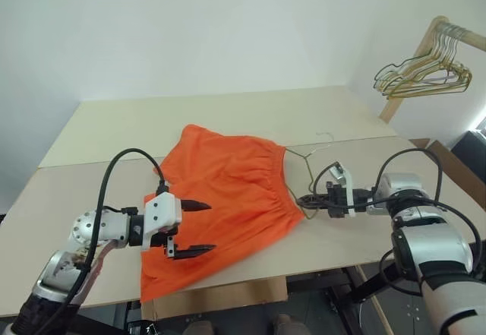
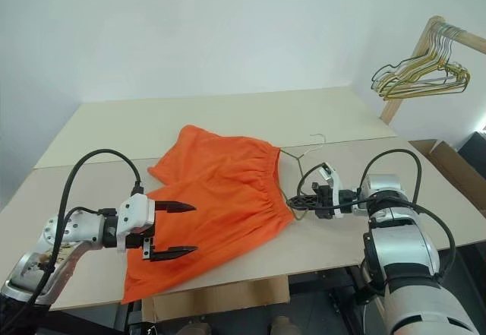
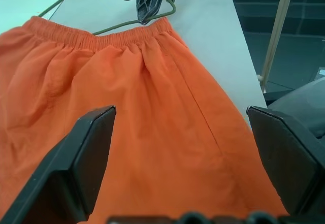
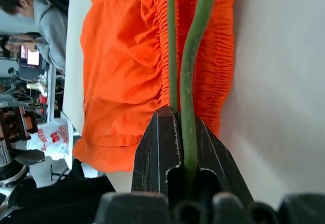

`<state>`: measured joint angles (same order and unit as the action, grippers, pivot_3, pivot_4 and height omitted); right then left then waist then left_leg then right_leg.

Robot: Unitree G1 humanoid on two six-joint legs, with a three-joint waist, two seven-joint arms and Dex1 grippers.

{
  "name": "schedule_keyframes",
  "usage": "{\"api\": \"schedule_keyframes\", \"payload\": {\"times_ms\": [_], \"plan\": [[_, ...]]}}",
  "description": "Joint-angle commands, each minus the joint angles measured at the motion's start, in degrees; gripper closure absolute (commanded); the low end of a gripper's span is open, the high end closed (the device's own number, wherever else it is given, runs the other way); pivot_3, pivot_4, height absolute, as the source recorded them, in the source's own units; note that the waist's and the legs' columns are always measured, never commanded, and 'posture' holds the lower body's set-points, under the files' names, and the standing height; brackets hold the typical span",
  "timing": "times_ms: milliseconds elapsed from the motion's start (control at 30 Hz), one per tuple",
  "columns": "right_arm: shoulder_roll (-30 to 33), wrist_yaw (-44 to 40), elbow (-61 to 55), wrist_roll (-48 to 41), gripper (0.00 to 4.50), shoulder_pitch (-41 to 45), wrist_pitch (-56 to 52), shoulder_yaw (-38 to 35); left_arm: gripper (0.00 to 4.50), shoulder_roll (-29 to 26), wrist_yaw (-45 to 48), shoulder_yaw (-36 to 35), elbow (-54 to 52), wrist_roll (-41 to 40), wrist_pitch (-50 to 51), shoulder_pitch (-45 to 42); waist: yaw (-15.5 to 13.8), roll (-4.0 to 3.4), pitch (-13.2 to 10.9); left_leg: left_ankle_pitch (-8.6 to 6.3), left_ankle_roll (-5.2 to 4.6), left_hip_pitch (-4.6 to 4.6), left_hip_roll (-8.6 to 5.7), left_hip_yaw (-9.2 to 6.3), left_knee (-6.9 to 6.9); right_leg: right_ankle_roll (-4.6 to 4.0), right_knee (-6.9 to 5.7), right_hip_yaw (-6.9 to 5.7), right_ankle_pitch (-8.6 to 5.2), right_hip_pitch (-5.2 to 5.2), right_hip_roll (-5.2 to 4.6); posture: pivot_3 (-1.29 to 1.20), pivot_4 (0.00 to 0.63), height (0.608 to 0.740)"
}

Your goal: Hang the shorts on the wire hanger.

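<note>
Left pincer [image 1: 190,229] is hovering over the near leg of the shorts [image 1: 228,198], fingers spread wide and gripping nothing. Right pincer [image 2: 302,198] is clamping shut on the wire hanger [image 1: 304,169], which is lying on the bench [image 1: 228,122] just beyond the elastic waistband. From the right pincer, the waistband is lying directly ahead, its long axis running across the pincer's line. Judgement: the right arm is nearer the waistband; threading is depending on that edge being lifted.

No words to read

A white bag [image 4: 48,135] has red letters on it, but they are too small to make out.
</note>
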<state>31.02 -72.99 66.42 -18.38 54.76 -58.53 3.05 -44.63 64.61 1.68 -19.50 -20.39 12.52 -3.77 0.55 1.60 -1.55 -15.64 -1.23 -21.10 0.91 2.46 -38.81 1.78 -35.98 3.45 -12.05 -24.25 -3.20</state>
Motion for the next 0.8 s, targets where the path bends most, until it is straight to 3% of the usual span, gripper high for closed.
{"api": "schedule_keyframes", "payload": {"times_ms": [33, 267, 467, 600, 800], "plan": [[-0.49, 2.99, -6.96, -1.32, 4.50, -0.99, 7.88, -4.49, 0.02, 0.23, -0.61, -0.29, -1.70, -0.32, -0.85, -0.97, 0.02, 0.00, 0.00, 0.00, 0.00, 0.00, 0.00, 0.00, 0.00, 0.00, -0.01, 0.00, 0.00, 0.00, 0.00, 0.08, 0.000, 0.740], [-1.04, 4.91, -30.66, 1.92, 4.50, -9.24, 22.38, -1.77, 0.02, 0.66, -2.35, -2.87, -0.36, -1.19, -1.14, -5.55, 0.12, -0.08, -0.02, 0.00, 0.00, 0.00, 0.02, -0.08, 0.00, 0.01, -0.07, -0.02, 0.00, -0.03, 0.02, 0.07, 0.000, 0.740], [0.13, 3.64, -39.06, 6.32, 4.50, -11.63, 33.98, 2.27, 0.02, 4.22, -9.13, -7.68, 7.33, -2.26, -0.27, -21.64, -0.37, -0.08, -0.02, 0.01, 0.01, 0.00, 0.00, -0.13, -0.05, 0.03, -0.05, -0.08, 0.03, 0.00, 0.01, 0.08, 0.000, 0.740], [0.77, 1.79, -40.85, 8.97, 4.50, -11.73, 39.33, 5.72, 0.02, 1.56, -4.32, -8.36, 17.57, -2.36, -2.48, -34.19, -0.42, -0.07, -0.02, 0.01, 0.01, -0.02, -0.04, -0.12, -0.04, 0.03, -0.01, -0.07, 0.03, 0.00, 0.01, 0.09, 0.000, 0.740], [-0.35, 0.88, -43.40, 11.54, 4.50, -12.06, 43.57, 9.78, 0.02, -3.00, 11.22, -2.78, 36.65, 2.52, -12.31, -45.84, 0.08, -0.08, -0.02, 0.01, 0.01, -0.01, -0.07, -0.08, -0.01, 0.02, 0.03, -0.08, 0.02, 0.00, 0.03, 0.10, 0.000, 0.740]]}}
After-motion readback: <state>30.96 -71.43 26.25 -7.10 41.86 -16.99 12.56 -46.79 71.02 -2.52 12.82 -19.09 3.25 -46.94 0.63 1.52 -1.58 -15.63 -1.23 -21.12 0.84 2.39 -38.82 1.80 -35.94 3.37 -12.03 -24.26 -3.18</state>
